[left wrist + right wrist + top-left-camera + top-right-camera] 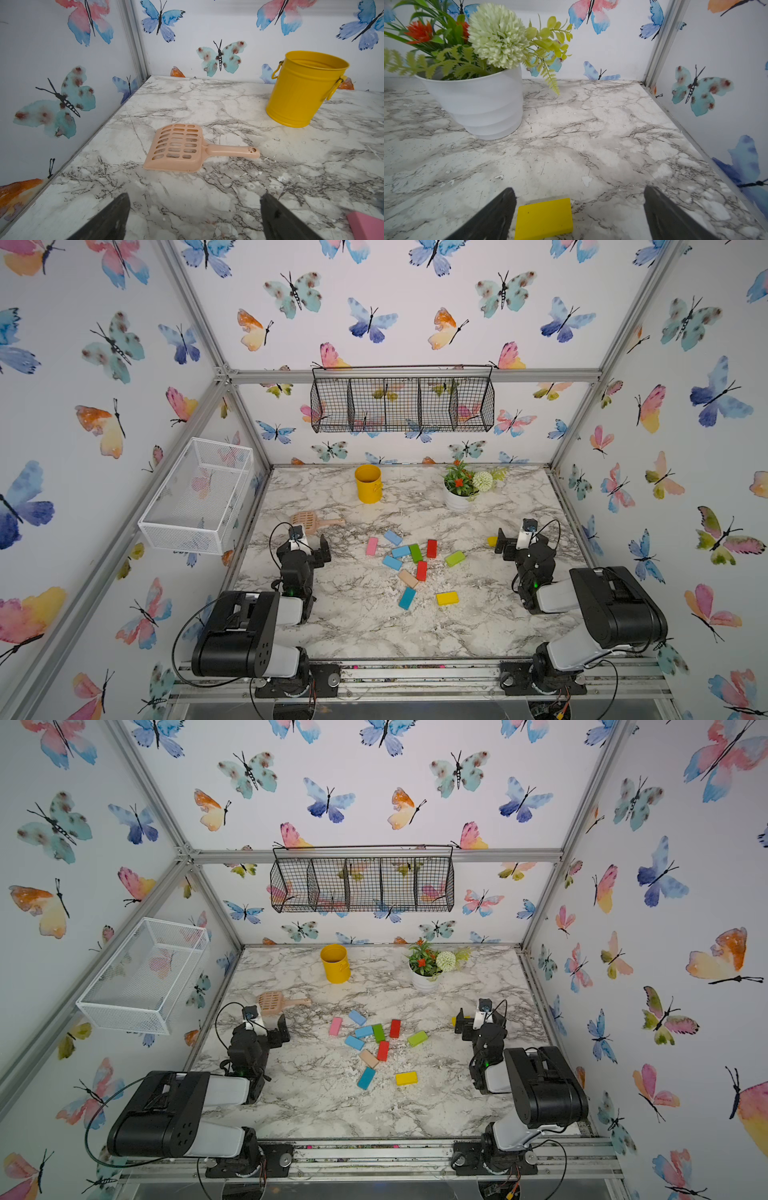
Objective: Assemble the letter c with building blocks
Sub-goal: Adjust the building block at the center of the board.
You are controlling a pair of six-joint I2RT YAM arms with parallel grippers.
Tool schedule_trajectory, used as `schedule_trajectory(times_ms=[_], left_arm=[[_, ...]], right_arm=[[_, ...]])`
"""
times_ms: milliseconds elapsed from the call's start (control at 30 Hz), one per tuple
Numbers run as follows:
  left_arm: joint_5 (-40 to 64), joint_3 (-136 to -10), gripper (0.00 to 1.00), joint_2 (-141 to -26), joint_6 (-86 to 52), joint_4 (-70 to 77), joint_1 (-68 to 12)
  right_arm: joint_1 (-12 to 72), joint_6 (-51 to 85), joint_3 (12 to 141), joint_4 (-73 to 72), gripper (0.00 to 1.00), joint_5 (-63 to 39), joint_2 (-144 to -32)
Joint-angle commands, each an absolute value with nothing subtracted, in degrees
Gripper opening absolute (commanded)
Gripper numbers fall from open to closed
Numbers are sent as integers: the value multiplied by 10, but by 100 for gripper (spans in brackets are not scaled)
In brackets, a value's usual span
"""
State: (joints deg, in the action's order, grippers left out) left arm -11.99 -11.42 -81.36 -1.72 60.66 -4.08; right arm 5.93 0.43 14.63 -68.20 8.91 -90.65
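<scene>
Currently left hand and right hand both stand wide open, holding nothing. Small flat rounded building blocks — blue, teal, pink, red, green, yellow, tan — lie scattered mid-way on the white marble-patterned tabletop; one yellow rectangular block lies just beside the right hand.

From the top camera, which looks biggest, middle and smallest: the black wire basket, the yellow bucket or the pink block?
In a top view:
1. Largest: black wire basket
2. Middle: yellow bucket
3. Smallest: pink block
The differences look plain, so none of them tie.
</scene>
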Motion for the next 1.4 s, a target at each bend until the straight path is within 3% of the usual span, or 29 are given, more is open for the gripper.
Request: schedule_trajectory(times_ms=[0,667,800,1033,1200,1367], left_arm=[[-126,-117,98,-806,-16,620,-37],[-124,-118,98,-807,-16,618,-37],[-143,-108,98,-776,-11,624,-43],[-221,-180,98,-622,-23,387,-91],[-258,-273,96,-581,-59,204,-151],[-211,-370,92,-590,-90,40,-215]], right_arm=[[56,7,147,-685,100,84,-904],[56,7,152,-677,100,81,-906],[55,9,141,-710,94,95,-898],[55,56,235,-399,86,105,-778],[56,134,305,-190,71,21,-720],[64,157,355,-22,63,-82,-702]])
